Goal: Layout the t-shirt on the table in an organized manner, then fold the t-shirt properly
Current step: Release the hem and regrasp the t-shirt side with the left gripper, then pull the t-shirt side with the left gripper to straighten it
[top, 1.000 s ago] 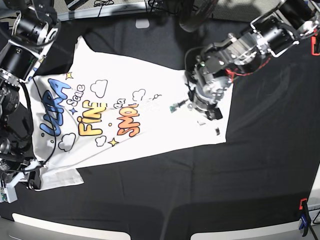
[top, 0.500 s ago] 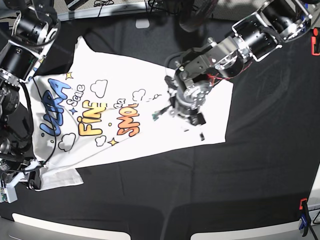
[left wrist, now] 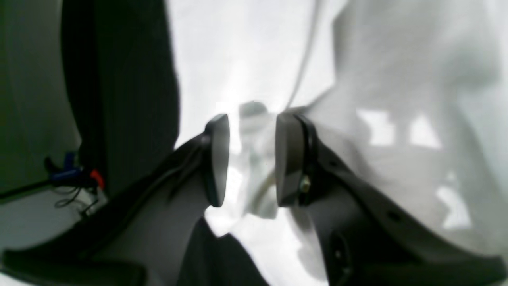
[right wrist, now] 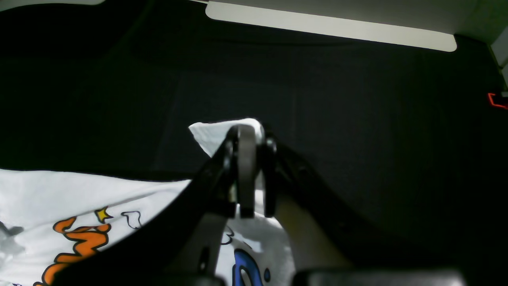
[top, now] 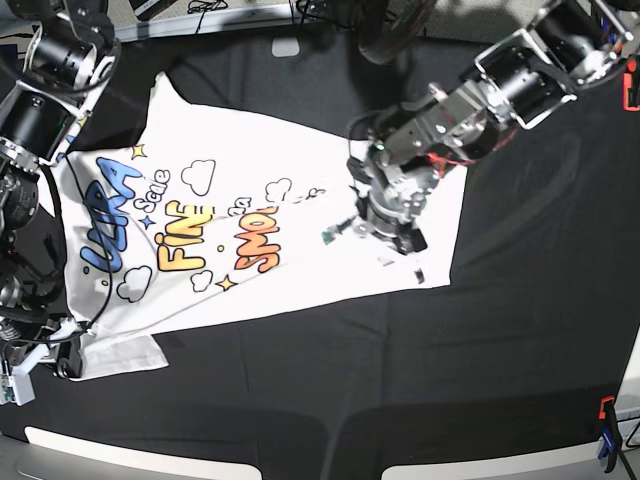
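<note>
Since the earlier frames the left gripper (top: pixel 385 222) has shifted sideways over the shirt's plain half, right of frame centre. Nearest, at lower left, the right gripper (right wrist: pixel 251 174) is shut above a shirt (top: pixel 250 235) corner. The shirt lies spread, print up, on the black tabletop (top: pixel 400 390). The left gripper is part open above a fold of white cloth.

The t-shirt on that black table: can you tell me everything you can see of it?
The t-shirt is white cloth, spread print-up on the black table, with blue, yellow and orange cartoon lettering, cloud outlines and small stars. It lies mostly flat but wrinkled, with one sleeve bunched at a near corner. The right gripper is shut above that edge. The left gripper is low over the plain end, with nothing between its parted fingers.
</note>
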Robot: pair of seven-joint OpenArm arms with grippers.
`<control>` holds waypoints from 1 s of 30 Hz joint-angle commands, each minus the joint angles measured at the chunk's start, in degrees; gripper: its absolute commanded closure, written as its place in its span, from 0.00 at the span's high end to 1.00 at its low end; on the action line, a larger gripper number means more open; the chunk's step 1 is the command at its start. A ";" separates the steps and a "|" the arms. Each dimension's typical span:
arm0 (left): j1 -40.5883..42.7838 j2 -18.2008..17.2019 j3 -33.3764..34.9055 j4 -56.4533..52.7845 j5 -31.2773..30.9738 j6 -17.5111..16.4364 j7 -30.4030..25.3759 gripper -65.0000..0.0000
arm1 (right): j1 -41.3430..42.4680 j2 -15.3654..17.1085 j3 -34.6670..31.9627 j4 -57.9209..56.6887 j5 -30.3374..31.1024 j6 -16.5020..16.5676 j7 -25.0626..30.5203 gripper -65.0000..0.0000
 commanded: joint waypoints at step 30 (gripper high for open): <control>-10.69 -3.87 -0.57 0.66 0.90 4.76 0.96 0.28 | 1.57 1.07 0.24 0.92 2.51 -0.17 0.52 0.00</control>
